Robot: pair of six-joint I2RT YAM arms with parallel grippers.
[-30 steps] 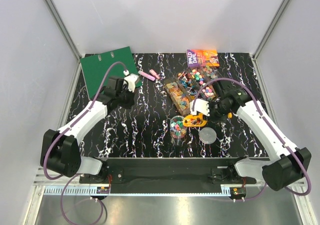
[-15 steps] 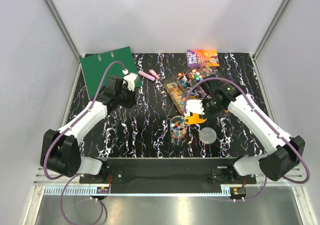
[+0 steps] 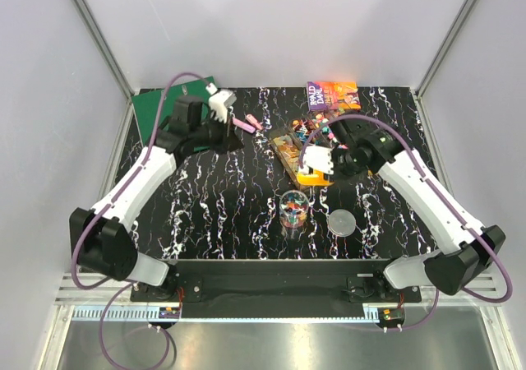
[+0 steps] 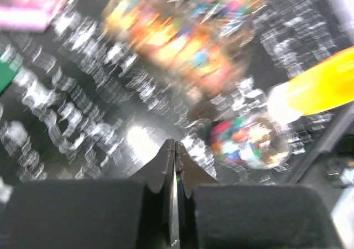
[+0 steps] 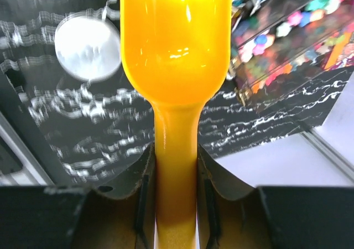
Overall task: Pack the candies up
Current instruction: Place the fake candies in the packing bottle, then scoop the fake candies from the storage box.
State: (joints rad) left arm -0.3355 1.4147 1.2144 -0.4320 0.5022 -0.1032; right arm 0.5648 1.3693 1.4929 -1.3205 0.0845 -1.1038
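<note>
The candies (image 3: 322, 127) lie loose in the tray (image 3: 282, 145), some in the cup (image 3: 293, 209); tiny, light and likely slippery, best scooped, not pinched. Right gripper (image 5: 176, 166) clamps the scoop (image 5: 176, 44); left gripper (image 4: 175, 155) is closed, empty

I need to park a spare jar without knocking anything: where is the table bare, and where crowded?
Bare: the near-left tabletop between the left arm and the cup, and the far strip between the pink highlighters and the book. Crowded: centre-right, where candies, yellow scoop, cup and lid cluster around the right gripper.
</note>
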